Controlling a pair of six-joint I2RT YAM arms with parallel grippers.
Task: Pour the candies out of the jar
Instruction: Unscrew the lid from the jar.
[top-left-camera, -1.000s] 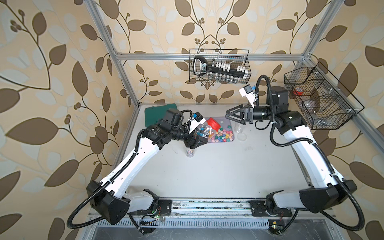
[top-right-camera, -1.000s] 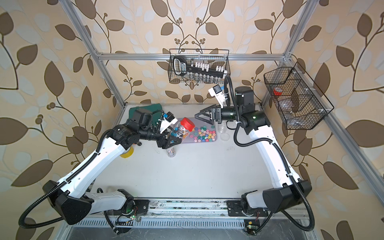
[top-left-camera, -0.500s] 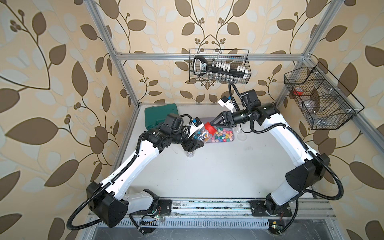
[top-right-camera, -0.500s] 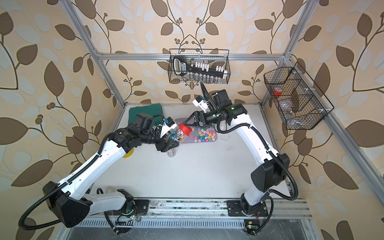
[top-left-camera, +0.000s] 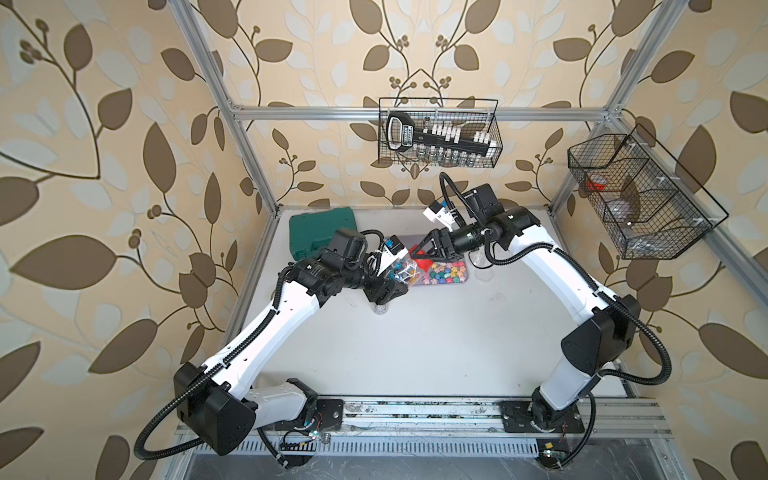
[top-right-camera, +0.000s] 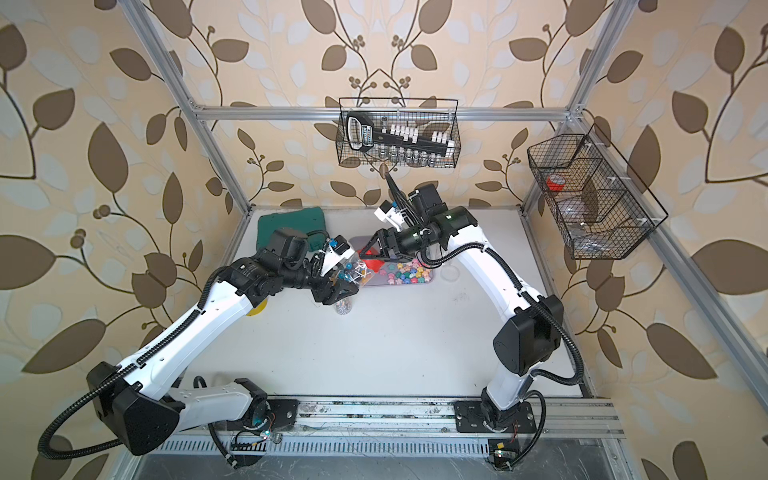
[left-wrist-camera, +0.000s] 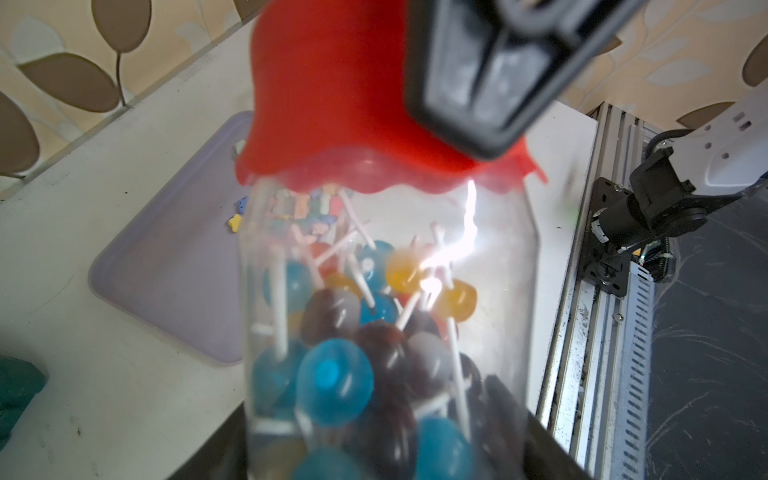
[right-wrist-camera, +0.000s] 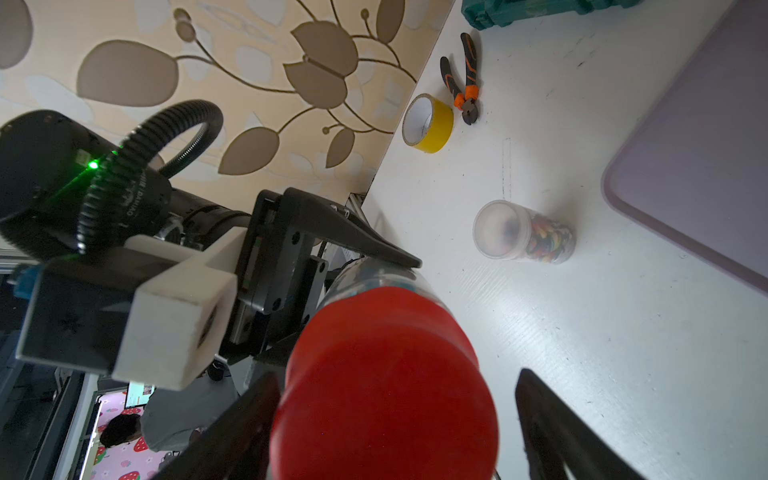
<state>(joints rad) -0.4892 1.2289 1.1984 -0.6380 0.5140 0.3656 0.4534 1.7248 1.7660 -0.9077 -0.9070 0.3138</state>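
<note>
Clamping the clear plastic jar (left-wrist-camera: 498, 270) of round lollipops (left-wrist-camera: 332, 382), the left gripper (top-left-camera: 395, 284) points its red ruffled lid (right-wrist-camera: 386, 399) straight into the right gripper (right-wrist-camera: 395, 376), whose spread jaws straddle it unclosed.

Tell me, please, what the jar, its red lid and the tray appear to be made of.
Jar: clear, glossy plastic or glass; lollipops show through, with bright glare. Lid: matte red, wavy flared rim, likely soft plastic or rubber. Tray: smooth pale-purple, rounded corners, probably plastic.

Jar (left-wrist-camera: 490, 257): clear, tilted, red lid (right-wrist-camera: 382, 386) still on, clamped in my left gripper (top-left-camera: 386, 289).
Lollipops (left-wrist-camera: 334, 382): blue, yellow, dark, inside jar.
Star sweets (top-left-camera: 446, 274): loose on purple tray (left-wrist-camera: 166, 270).
</note>
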